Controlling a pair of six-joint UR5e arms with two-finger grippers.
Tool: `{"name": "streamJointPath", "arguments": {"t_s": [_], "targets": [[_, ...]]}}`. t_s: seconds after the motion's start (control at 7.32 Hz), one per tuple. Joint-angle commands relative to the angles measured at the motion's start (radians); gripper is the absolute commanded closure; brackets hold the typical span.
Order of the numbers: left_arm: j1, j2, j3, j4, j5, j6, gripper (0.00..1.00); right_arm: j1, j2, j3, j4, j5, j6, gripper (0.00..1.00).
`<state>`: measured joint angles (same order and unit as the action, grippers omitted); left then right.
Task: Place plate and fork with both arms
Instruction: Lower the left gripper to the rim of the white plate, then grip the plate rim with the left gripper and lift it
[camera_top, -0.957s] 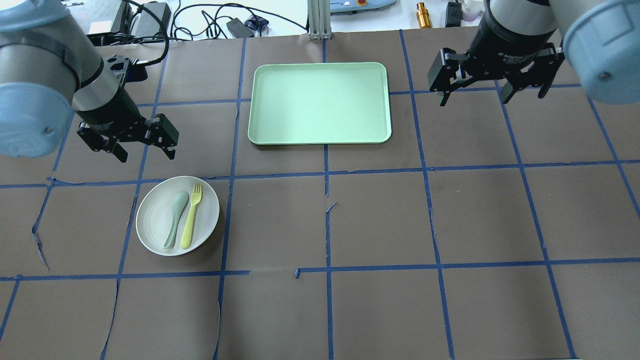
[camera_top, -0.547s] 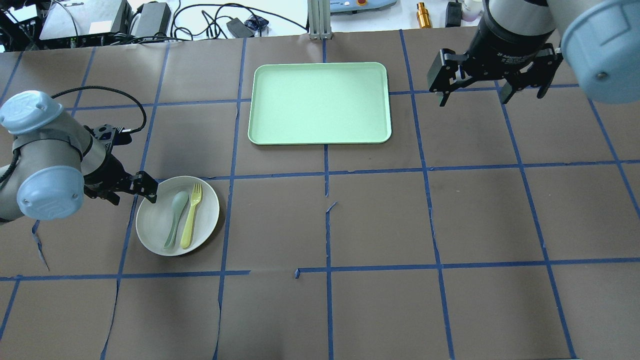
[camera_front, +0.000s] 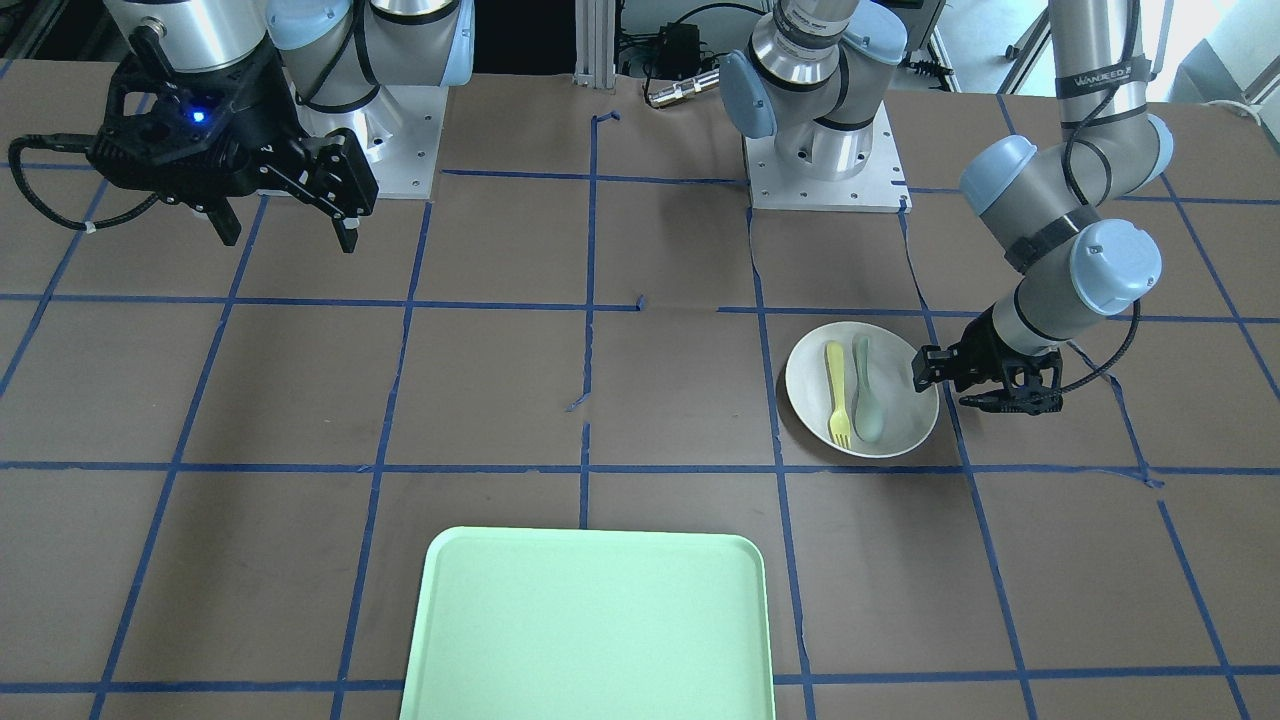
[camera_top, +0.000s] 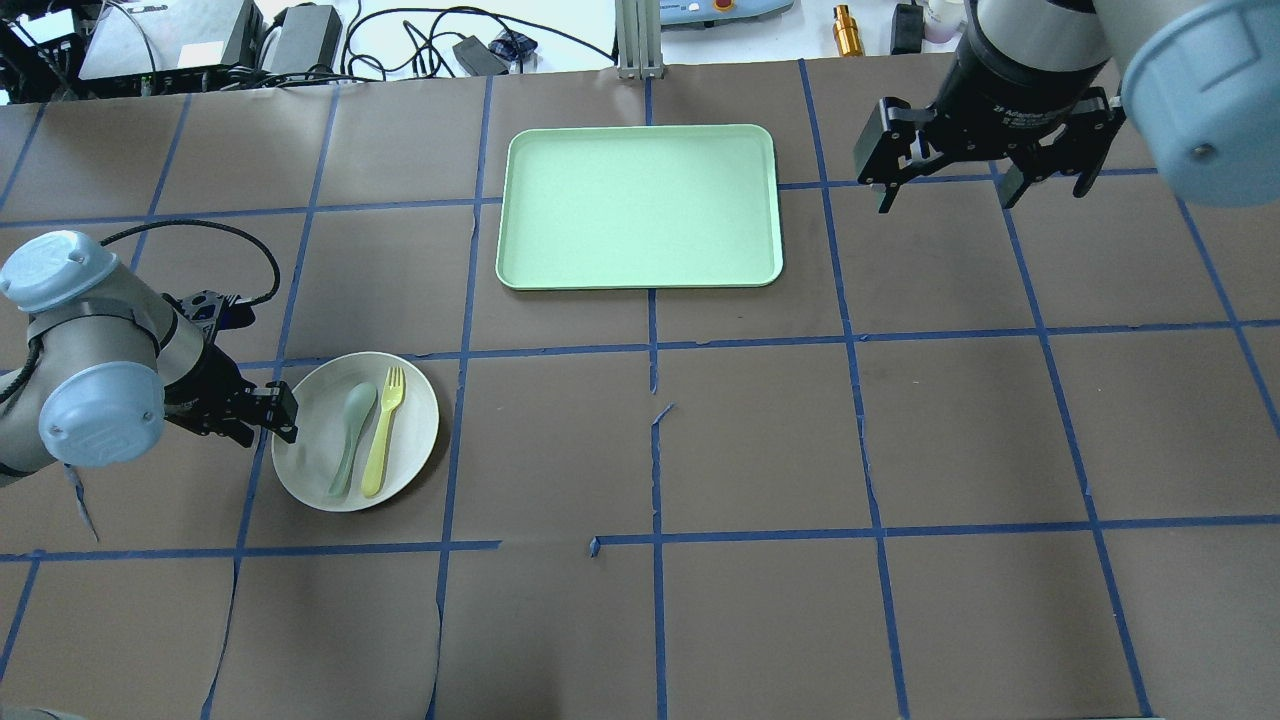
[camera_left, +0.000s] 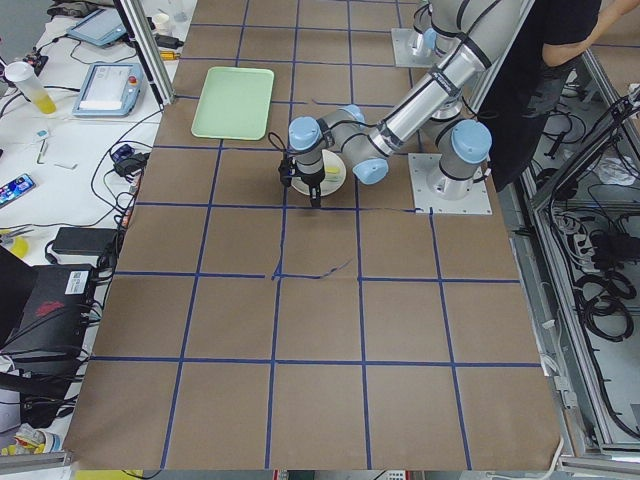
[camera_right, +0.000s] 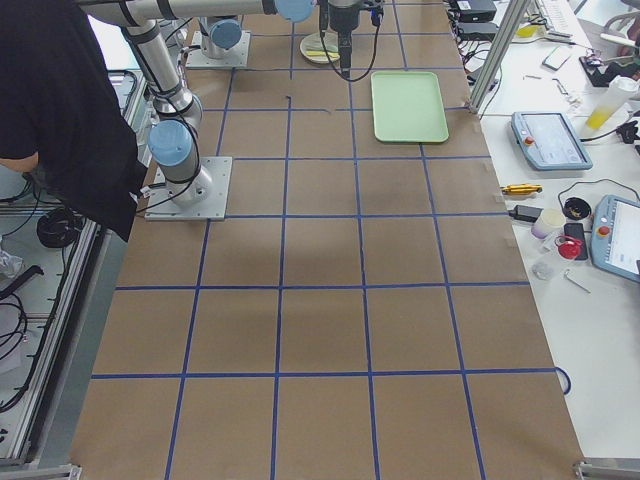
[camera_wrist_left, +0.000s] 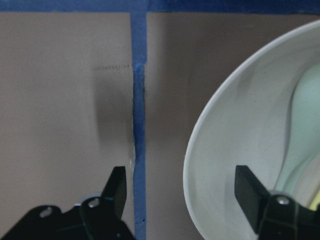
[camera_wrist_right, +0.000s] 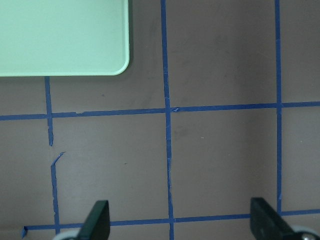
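Front-facing: round off-white shallow plate (camera_front: 905, 420) lies right of the picture's middle. The slim pale yellow plastic fork (camera_front: 836, 395) rests on it, long axis roughly from near edge to far edge.
Overhead: left gripper (camera_top: 262, 425) is nearer, at the plate's left rim. The right gripper (camera_top: 947, 195) is well apart, jaws apart.
Left wrist: jaws apart, straddling the rim.

A mint-green rectangular tray (camera_top: 640, 205) lies flat near the middle of the table's (camera_top: 900, 450) far long edge. A grey-green spoon (camera_top: 349, 440) lies toward the left edge, its bowl pointing to the far edge. Blue tape lines (camera_top: 760, 345) grid the brown cover. Black cables (camera_top: 400, 40) and a brass cylinder (camera_top: 846, 30) sit beyond the far edge.
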<state>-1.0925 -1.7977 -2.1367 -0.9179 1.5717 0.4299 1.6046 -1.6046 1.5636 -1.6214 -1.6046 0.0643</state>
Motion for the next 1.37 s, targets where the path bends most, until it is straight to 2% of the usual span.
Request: {"name": "streamJointPath", "arguments": {"t_s": [0.0,0.27,0.82,0.96,1.09,1.23], "targets": [[0.002,-0.008,-0.008,0.002,-0.030,0.000,0.69,0.000,0.000,-0.001,0.000,0.000,0.000,0.00],[0.002,-0.006,-0.005,0.002,-0.053,-0.002,1.00,0.000,0.000,-0.001,0.000,0.000,0.000,0.00],[0.020,0.003,0.026,-0.009,-0.062,0.003,1.00,0.000,0.002,-0.001,0.000,0.000,0.000,0.00],[0.045,0.012,0.058,-0.048,-0.172,0.003,1.00,0.000,0.000,-0.001,0.000,0.000,0.000,0.00],[0.092,0.017,0.101,-0.143,-0.262,0.004,1.00,0.000,0.002,-0.001,0.000,0.000,0.000,0.00],[0.098,0.012,0.154,-0.203,-0.278,0.004,1.00,0.000,0.002,-0.001,0.000,0.000,0.000,0.00]]}}
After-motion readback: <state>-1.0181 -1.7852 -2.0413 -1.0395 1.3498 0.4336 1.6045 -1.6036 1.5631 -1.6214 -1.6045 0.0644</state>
